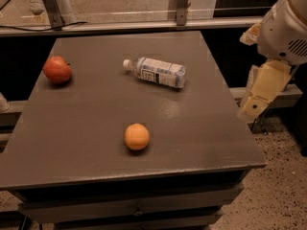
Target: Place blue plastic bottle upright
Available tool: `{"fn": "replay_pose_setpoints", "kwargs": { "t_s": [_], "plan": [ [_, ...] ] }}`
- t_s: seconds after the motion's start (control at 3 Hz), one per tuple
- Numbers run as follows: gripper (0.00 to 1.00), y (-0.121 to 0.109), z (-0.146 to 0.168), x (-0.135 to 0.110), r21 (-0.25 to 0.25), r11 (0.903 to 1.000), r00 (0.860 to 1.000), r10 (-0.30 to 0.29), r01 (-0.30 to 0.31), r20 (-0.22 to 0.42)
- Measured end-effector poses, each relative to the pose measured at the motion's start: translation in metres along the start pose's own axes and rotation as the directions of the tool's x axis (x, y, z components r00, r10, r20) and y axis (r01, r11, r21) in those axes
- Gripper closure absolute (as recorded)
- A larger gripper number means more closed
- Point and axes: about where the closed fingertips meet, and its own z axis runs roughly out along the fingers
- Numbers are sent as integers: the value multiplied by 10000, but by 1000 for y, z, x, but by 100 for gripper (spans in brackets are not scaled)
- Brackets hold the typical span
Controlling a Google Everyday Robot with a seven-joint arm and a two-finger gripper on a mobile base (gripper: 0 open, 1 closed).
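Camera view: the blue plastic bottle (156, 72), small and clear with a white cap and pale label, lies on its side on the dark grey square table (96, 133), cap pointing left. A round red fruit (57, 70) sits near the left edge, and a round orange fruit (136, 136) towards the front. The cream gripper (265, 89) hangs beyond the table's right edge, well apart from the bottle. It is released, not clenched.

hand (263, 92) right of table (96, 147), arm (288, 28) cut by frame edge; blue plastic bottle (158, 72) label text unreadable.
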Motion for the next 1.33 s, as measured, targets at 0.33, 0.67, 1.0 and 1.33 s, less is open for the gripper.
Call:
{"fn": "replay_pose_setpoints", "kwargs": {
  "t_s": [0.33,0.67,1.0,1.33],
  "plan": [
    [0,-11,20,-31,-64,10000,9976,-23,28,691],
    [0,-43,56,-96,86,10000,9891,-35,22,1474],
    [0,-43,56,-96,86,10000,9891,-36,24,1474],
    [0,-44,72,-117,140,9997,9829,-230,208,1828]
  ]
}}
